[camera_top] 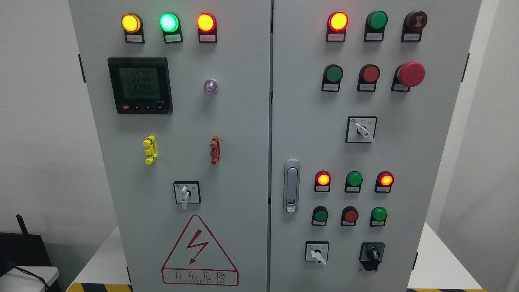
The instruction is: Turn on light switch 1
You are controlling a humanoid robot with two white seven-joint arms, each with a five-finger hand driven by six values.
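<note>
Head view shows neither hand, so their state cannot be told, nor which is nearer; the labels are too small to read, so which control is light switch 1 is uncertain; the cabinet fills the frame, with rotary switches low on both doors.

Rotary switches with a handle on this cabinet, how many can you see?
4. One on the left door above the warning triangle; three on the right door: upper middle, bottom white-handled, bottom black one. None looks hidden.
</note>
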